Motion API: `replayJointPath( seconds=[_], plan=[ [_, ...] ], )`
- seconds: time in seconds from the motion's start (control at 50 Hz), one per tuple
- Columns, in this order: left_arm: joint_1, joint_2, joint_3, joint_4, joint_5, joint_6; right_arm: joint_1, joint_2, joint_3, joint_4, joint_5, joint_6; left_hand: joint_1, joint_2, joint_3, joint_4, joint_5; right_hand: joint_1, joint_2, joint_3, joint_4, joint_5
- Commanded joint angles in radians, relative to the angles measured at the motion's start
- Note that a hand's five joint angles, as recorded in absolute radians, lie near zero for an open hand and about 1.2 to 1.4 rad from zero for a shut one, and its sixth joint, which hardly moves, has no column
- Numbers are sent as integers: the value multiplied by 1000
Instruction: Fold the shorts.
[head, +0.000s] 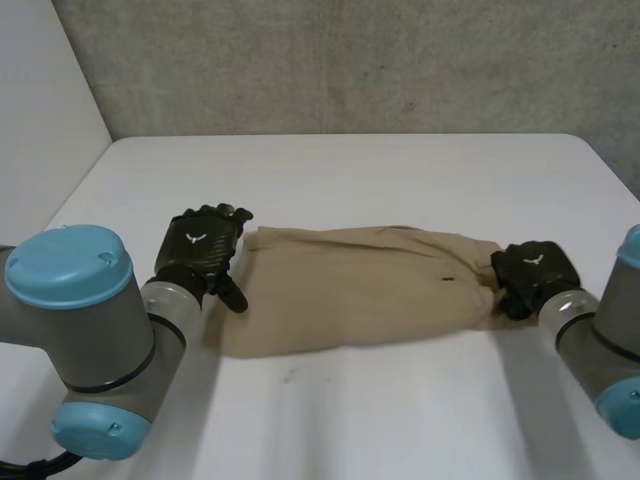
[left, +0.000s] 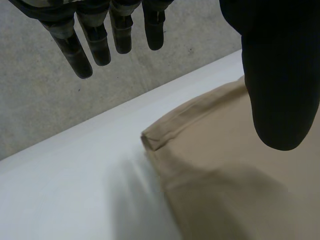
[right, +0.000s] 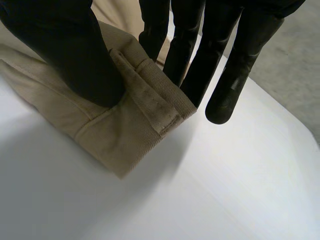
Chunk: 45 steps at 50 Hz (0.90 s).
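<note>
Tan shorts (head: 360, 285) lie folded lengthwise across the middle of the white table (head: 350, 170). My left hand (head: 205, 245) hovers at their left end. In the left wrist view its fingers (left: 85, 45) hang straight and its thumb (left: 280, 75) sits above the cloth (left: 240, 165), with a far corner (left: 155, 140) lying flat below. My right hand (head: 530, 270) is at the shorts' right end. In the right wrist view its thumb (right: 65, 50) presses on the stitched edge (right: 145, 100), with the fingers (right: 190, 45) behind it, pinching the cloth.
A grey concrete wall (head: 350, 60) stands behind the table's far edge. Bare table surface lies in front of the shorts (head: 380, 410) and beyond them. The table's right edge (head: 615, 170) runs close to my right arm.
</note>
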Motion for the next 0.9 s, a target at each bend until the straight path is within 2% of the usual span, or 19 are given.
replayJointPath(
  seconds=[0.02, 0.08, 0.16, 0.2, 0.34, 0.38, 0.4, 0.48, 0.5, 0.52, 0.54, 0.56, 0.62, 0.66, 0.74, 0.84, 0.9],
  plan=[
    [3, 11, 0, -3, -4, 1, -138, -89, -42, 133, -4, -109, -32, -25, -38, -30, -47, 483, 223, 230, 206, 289],
    [3, 17, 0, -4, -4, 1, -174, -115, -85, 199, -10, -212, -32, -25, -38, -30, -47, 483, 223, 230, 206, 289],
    [3, 26, -2, -3, -4, 1, -125, -124, -161, 239, -1, -289, -32, -25, -38, -30, -47, 483, 223, 230, 206, 289],
    [3, 26, -2, -3, -5, 1, -15, -131, -218, 239, 3, -298, -32, -25, -38, -30, -47, 483, 223, 230, 206, 289],
    [3, 28, -3, -4, -5, 1, 234, -102, -350, 230, -10, -312, -32, -25, -38, -30, -47, 483, 223, 230, 206, 289],
    [3, 29, -3, -4, -5, 1, 318, -71, -373, 229, -14, -321, -32, -25, -38, -30, -47, 483, 223, 230, 206, 289],
    [3, 29, -5, -4, -5, 1, 404, -34, -398, 229, -19, -336, -32, -25, -38, -30, -47, 483, 223, 230, 206, 289],
    [5, 31, -5, -4, -5, 1, 567, 47, -415, 227, -46, -353, -32, -25, -38, -30, -47, 483, 223, 230, 206, 289],
    [5, 34, -3, -4, -5, 1, 589, 61, -409, 227, -57, -350, -32, -25, -38, -30, -47, 437, 178, 184, 161, 243],
    [6, 34, -3, -6, -5, 1, 605, 75, -402, 227, -71, -349, -32, -25, -38, -30, -47, 257, -3, 4, -20, 63],
    [8, 35, -2, -7, -5, 1, 618, 87, -395, 229, -86, -349, -32, -25, -38, -30, -47, 57, -203, -196, -219, -137],
    [14, 37, -2, -7, -5, 1, 633, 115, -380, 230, -115, -347, -32, -25, -38, -30, -47, -288, -547, -541, -564, -482],
    [29, 43, 6, -10, -5, 1, 633, 123, -361, 230, -134, -327, -32, -25, -38, -30, -47, -634, -893, -887, -910, -828],
    [34, 46, 8, -10, -5, 1, 632, 109, -359, 229, -136, -297, -32, -25, -38, -30, -47, -725, -985, -978, -1002, -919],
    [58, 58, 24, -9, -2, 1, 604, 29, -376, 210, -132, -128, -32, -25, -38, -30, -47, -739, -999, -992, -1015, -933],
    [60, 63, 81, -7, 1, -3, 417, -107, -390, 193, -117, 196, -32, -25, -38, -30, -47, -739, -999, -992, -1015, -933],
    [48, 60, 112, -9, -1, -6, 357, -149, -393, 193, -120, 301, -32, -25, -38, -30, -47, -739, -999, -992, -1015, -933]
  ],
)
